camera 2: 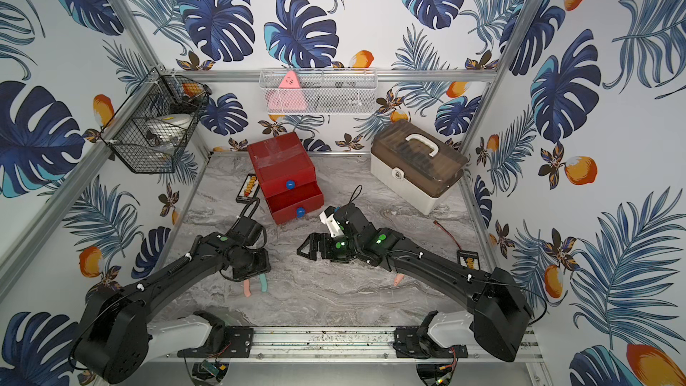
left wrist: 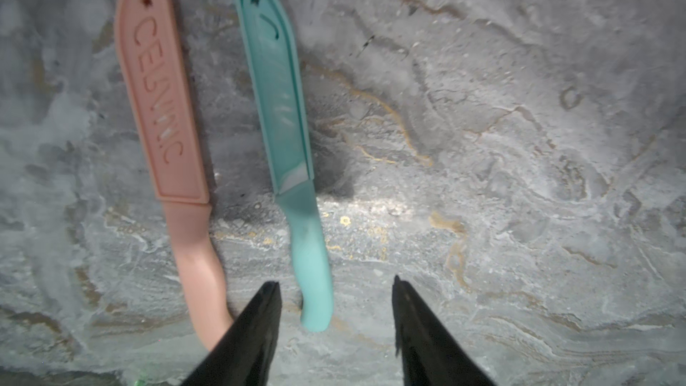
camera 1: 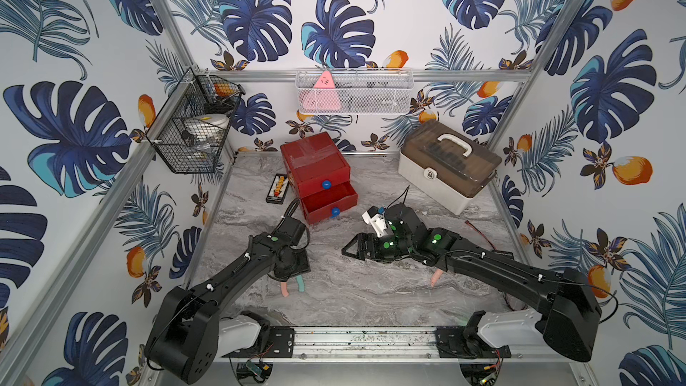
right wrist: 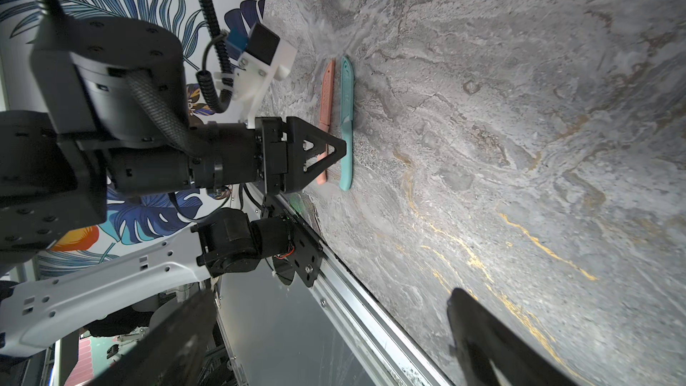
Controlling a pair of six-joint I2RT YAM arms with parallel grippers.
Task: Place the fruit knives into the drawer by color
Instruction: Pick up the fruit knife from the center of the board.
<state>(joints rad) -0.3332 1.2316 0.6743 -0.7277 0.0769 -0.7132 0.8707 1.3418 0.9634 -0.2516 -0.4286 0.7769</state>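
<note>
The left gripper (left wrist: 336, 280) is held low over the near-left part of the table (left wrist: 519, 142), its jaws about half open and nothing gripped. The handle of the teal knife (left wrist: 287, 113) is straddled off-centre, closer to the finger (left wrist: 260, 328) on the pink side. The pink knife (left wrist: 163, 105) is laid just beside the teal one, on its left, and its handle end is overlapped by that finger; whether it is touched cannot be told. From here, 2 handles could be pinched together, or the pink knife could be shoved aside, because so little gap is left between them. Because the handle is off-centre, the teal knife is likely to be pushed sideways or twisted before it is clamped. With the grip taken near the handle's end, the long sheathed blade may be swung down once lifted. Further out, the right gripper (camera 1: 352, 248) is parked mid-table, spread wide and empty, and a second pink knife (camera 1: 436, 277) is half hidden under the right arm (camera 1: 493, 272), where it could be swept away if that arm is moved. At the far side, the red chest (camera 1: 315, 165) is seen with its lower drawer (camera 1: 330, 198) pulled out; a light chest could be knocked back on delivery. The other 3 knives are not seen.
</note>
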